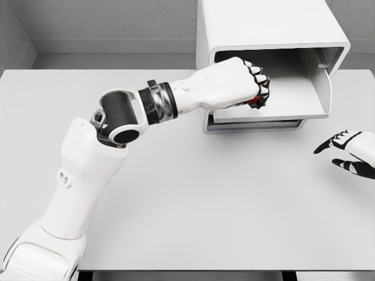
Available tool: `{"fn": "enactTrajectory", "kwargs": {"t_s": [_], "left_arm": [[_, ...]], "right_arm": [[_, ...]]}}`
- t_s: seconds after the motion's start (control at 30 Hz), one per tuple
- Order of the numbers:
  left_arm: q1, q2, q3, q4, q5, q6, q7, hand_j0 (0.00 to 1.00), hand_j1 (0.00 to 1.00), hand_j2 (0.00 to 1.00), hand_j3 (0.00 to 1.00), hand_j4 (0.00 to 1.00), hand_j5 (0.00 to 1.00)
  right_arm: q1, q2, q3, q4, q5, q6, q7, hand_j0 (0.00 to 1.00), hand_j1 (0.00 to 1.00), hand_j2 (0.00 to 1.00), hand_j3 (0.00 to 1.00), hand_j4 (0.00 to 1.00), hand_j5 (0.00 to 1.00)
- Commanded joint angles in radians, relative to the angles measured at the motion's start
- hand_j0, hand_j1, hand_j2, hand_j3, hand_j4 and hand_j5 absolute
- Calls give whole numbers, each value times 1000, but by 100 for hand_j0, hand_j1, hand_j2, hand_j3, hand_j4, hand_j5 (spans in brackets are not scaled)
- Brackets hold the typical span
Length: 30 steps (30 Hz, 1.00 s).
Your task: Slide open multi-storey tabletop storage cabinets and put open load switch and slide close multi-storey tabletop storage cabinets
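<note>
Upper right, the left hand (243, 82) reaches into the cabinet's (263, 26) pulled-out drawer (293, 102), fingers curled around a red switch (255, 102) for stowing; the right hand (350, 153) rests open.

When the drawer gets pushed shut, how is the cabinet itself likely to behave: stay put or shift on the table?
The cabinet looks like a thin-walled white shell, so probably light for its size. It sits on a smooth table with nothing visible bracing it, so a push on the open drawer may slide it backward. The left hand is inside the drawer, the right hand apart.
</note>
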Motion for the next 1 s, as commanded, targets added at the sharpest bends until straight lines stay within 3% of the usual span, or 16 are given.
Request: {"fn": "enactTrajectory", "kwargs": {"t_s": [0.0,0.4,0.53,0.67,0.73,0.97], "left_arm": [[0,0,-8,17,4,3,1,36,36,36,36,36,36],[-14,0,-31,54,4,3,3,37,37,37,37,37,37],[-18,0,-31,52,4,3,3,52,52,52,52,52,52],[-20,0,-31,52,4,3,3,59,59,59,59,59,59],[-20,0,-29,52,4,3,3,66,66,66,66,66,66],[-23,0,-29,52,4,3,3,68,68,68,68,68,68]], "right_arm": [[0,1,0,-1,-6,1,0,61,61,61,61,61,61],[2,1,1,-17,-6,1,0,61,61,61,61,61,61],[2,1,1,-18,-8,1,0,61,61,61,61,61,61],[2,1,1,-18,-6,1,0,62,62,62,62,62,62],[2,1,1,-18,-6,1,0,62,62,62,62,62,62],[0,2,1,-18,-6,1,0,62,62,62,62,62,62]]}}
